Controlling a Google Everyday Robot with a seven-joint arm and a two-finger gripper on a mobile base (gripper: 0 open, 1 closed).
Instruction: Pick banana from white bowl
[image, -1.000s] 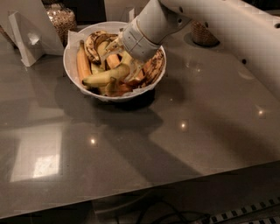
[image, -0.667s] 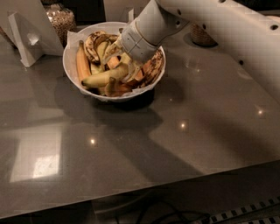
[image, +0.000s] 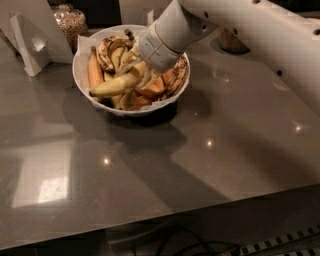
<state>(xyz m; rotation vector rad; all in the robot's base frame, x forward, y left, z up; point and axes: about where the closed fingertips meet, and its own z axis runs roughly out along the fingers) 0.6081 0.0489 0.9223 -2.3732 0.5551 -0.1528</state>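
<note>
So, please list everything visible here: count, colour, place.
banana: one, long, yellow, across bowl's front.
other bananas: several, orange or brown-spotted, in bowl.
bowl: one, white, table's rear.
jar: one, clear, brownish filling, behind bowl's left.
stand: one, white, far left.
woven thing: one, brown, rear right.
table: one, grey, glossy.
cables: dark, below table's front edge.
arm: one, white, from upper right.
gripper: one, pale, in bowl at banana's right end.

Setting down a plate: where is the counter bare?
The grey counter is bare before the wide white bowl and right of it. Crowded: bananas fill the bowl, the hand among them; white stand and glass jar behind left.
</note>
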